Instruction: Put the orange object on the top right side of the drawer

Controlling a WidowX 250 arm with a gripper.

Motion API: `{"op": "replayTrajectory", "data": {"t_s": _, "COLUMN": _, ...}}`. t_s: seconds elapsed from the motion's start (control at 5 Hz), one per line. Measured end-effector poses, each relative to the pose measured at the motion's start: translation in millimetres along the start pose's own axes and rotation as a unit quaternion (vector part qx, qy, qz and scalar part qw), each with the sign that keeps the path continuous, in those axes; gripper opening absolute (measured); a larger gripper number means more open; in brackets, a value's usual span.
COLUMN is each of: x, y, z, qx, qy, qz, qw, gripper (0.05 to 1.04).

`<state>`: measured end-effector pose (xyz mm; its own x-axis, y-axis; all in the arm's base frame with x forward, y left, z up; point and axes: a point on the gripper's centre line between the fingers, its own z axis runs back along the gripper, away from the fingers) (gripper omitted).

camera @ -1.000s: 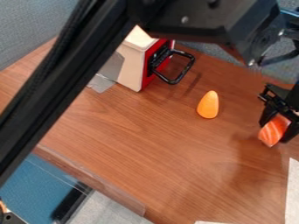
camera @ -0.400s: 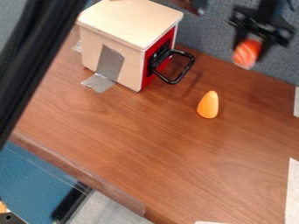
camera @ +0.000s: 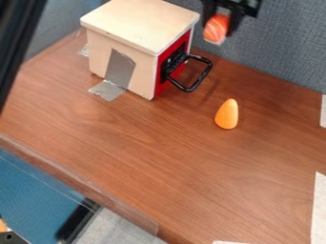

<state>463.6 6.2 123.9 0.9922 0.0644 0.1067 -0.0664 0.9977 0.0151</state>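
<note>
The hand (camera: 220, 21) grips the salmon sushi (camera: 216, 29), its long axis near upright, seen above the far edge of the counter (camera: 159, 143). The drawer box (camera: 141, 24) lies to its left in view, so placing it likely calls for a leftward shift over the lid's right side, then lowering.

Likely a robotics lab: a black robot arm (camera: 14, 35) over a wood-grain bench (camera: 159, 167), a toy-like drawer box (camera: 140, 21) fixed down with silver tape (camera: 119, 69), and a grey fabric partition (camera: 280, 57) along the bench's far edge.
</note>
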Motion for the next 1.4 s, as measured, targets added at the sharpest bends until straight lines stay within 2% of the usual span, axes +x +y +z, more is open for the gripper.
{"op": "replayTrajectory", "data": {"t_s": 0.2, "x": -6, "y": 29, "z": 10, "qx": 0.023, "qy": -0.012, "qz": 0.024, "qw": 0.9994, "gripper": 0.569}}
{"op": "replayTrajectory", "data": {"t_s": 0.4, "x": -6, "y": 43, "z": 14, "qx": 0.029, "qy": -0.021, "qz": 0.042, "qw": 0.9985, "gripper": 0.569}}
{"op": "replayTrajectory", "data": {"t_s": 0.6, "x": -7, "y": 52, "z": 19, "qx": 0.039, "qy": -0.018, "qz": 0.050, "qw": 0.9978, "gripper": 0.569}}
{"op": "replayTrajectory", "data": {"t_s": 1.0, "x": -6, "y": 59, "z": 9, "qx": 0.056, "qy": -0.001, "qz": 0.063, "qw": 0.9964, "gripper": 0.569}}
{"op": "replayTrajectory", "data": {"t_s": 1.4, "x": -8, "y": 60, "z": -1, "qx": 0.056, "qy": 0.019, "qz": 0.070, "qw": 0.9958, "gripper": 0.569}}
